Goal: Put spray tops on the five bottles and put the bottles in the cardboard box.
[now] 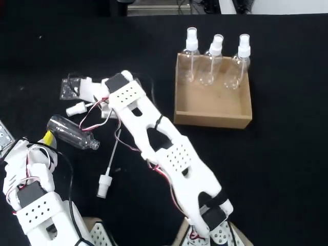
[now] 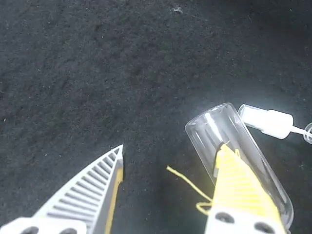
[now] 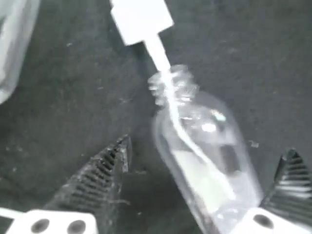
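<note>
Three capped bottles (image 1: 212, 61) stand along the back wall of the cardboard box (image 1: 212, 121). A bare clear bottle (image 1: 72, 132) lies on the black table. My left gripper (image 2: 170, 146) is open at its base (image 2: 214, 126), the yellow-taped finger (image 2: 236, 180) resting over it. A loose spray top (image 1: 104, 184) with a long tube lies in front. My right gripper (image 3: 208, 148) is open around another lying bottle (image 3: 195, 117), and a spray top (image 3: 141, 17) has its tube partly in that bottle's neck. In the high view this top (image 1: 77, 108) lies beside the right gripper (image 1: 95, 100).
A clear plastic piece is part of the right gripper. The right arm (image 1: 169, 154) crosses the middle of the table diagonally. The front half of the box floor is bare. Black table stretches to the right of the box.
</note>
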### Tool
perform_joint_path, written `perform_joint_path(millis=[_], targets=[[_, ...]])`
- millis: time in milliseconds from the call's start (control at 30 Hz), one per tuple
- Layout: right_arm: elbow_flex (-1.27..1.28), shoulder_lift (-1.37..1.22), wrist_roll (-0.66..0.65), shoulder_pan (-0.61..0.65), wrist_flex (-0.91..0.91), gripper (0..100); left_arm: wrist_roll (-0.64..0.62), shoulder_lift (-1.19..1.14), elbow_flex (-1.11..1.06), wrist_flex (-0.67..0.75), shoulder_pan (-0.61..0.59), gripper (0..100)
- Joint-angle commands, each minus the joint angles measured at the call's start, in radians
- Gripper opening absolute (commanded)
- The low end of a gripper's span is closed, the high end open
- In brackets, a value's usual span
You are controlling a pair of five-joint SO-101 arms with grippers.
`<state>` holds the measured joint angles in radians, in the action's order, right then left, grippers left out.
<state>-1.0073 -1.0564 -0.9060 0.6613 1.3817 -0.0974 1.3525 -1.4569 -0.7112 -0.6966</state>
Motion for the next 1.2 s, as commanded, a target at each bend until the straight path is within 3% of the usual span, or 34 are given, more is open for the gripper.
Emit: perform_joint_path(millis=[0, 133, 200, 400, 533, 833, 1167], targets=[[-0.091, -0.007, -0.035, -0.014, 0.055, 41.8, -0.008, 0.005, 0.053, -0.003, 0.015, 28], [-0.127, -0.048, -0.144, -0.014, 0.137, 41.0, -0.008, 0.005, 0.054, -0.003, 0.015, 28], [-0.143, -0.067, -0.16, -0.012, 0.167, 35.6, -0.008, 0.005, 0.054, -0.003, 0.015, 28], [-0.255, -0.084, -0.153, 0.015, 0.279, 0.9, -0.008, 0.005, 0.054, -0.003, 0.015, 28], [-0.271, -0.084, -0.141, 0.032, 0.354, 3.3, -0.008, 0.005, 0.053, 0.0, 0.015, 28], [-0.371, -0.084, 0.293, 0.014, 0.381, 1.1, -0.008, 0.005, 0.05, 0.002, 0.015, 28], [-0.397, -0.085, 0.431, 0.078, 0.384, 1.1, -0.008, 0.005, 0.05, 0.002, 0.015, 28]])
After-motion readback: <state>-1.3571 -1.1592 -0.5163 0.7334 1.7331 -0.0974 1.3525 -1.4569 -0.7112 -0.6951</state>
